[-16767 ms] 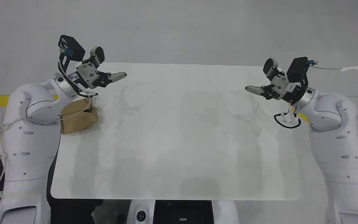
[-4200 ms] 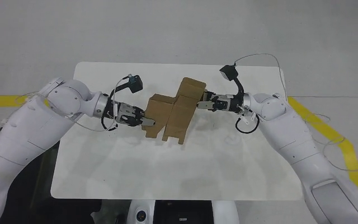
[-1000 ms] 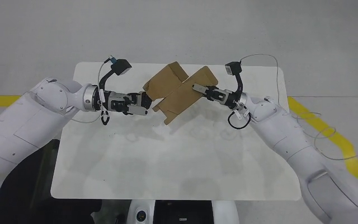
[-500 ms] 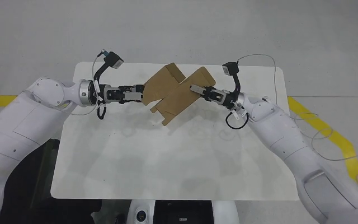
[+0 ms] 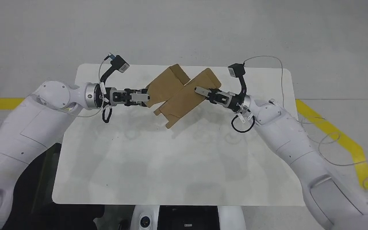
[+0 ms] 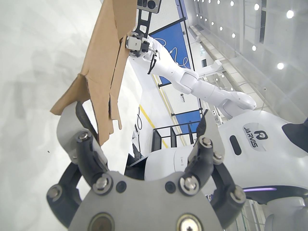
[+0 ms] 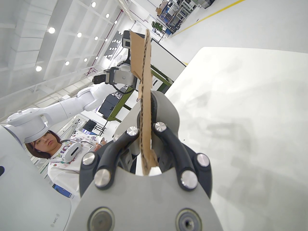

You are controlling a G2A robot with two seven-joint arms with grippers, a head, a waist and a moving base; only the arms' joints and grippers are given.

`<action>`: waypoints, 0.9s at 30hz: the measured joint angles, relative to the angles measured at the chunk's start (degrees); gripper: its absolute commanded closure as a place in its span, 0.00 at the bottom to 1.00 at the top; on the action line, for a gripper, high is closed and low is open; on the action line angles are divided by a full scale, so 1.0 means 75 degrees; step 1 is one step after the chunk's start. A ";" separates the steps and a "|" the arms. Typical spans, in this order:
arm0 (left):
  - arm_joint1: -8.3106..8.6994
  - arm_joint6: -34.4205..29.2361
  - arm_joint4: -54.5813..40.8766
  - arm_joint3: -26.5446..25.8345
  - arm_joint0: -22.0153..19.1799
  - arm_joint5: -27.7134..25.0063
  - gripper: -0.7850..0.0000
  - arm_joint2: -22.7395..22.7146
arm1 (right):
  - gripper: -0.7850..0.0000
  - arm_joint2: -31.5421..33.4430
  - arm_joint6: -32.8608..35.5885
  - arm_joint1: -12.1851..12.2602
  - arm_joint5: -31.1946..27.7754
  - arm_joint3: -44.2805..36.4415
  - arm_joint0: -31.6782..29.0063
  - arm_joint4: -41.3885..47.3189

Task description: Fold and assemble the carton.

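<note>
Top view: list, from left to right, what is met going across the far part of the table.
In order: left tool → carton → right tool.

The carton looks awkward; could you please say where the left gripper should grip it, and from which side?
Probably the flap nearest the left gripper, approached edge-on from the robot's left, fingers straddling it: the carton is thin, flat, and the right gripper clamps its far end.
</note>
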 measured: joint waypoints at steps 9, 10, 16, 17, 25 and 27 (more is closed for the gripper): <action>-0.0190 0.0074 0.0327 0.0219 0.0118 0.0334 0.52 -0.0180 | 1.00 0.0188 0.0098 -0.0063 0.0010 0.0008 -0.0065 -0.0090; -0.0208 0.0075 0.0357 0.0243 0.0129 0.0356 0.53 -0.0199 | 1.00 0.0205 0.0109 -0.0069 0.0013 0.0008 -0.0071 -0.0097; -0.0328 0.0139 0.0585 0.0416 0.0197 0.0576 0.72 -0.0303 | 1.00 0.0301 0.0191 -0.0112 0.0044 -0.0030 -0.0102 -0.0168; -0.0352 0.0162 0.0632 0.0450 0.0208 0.0653 0.76 -0.0320 | 1.00 0.0319 0.0205 -0.0121 0.0050 -0.0038 -0.0107 -0.0186; -0.0486 0.0119 0.0800 0.0594 0.0281 0.0903 1.00 -0.0486 | 1.00 0.0441 0.0283 -0.0174 0.0070 -0.0041 -0.0149 -0.0259; -0.0517 0.0071 0.0830 0.0613 0.0304 0.0945 1.00 -0.0534 | 1.00 0.0473 0.0311 -0.0186 0.0084 -0.0036 -0.0157 -0.0276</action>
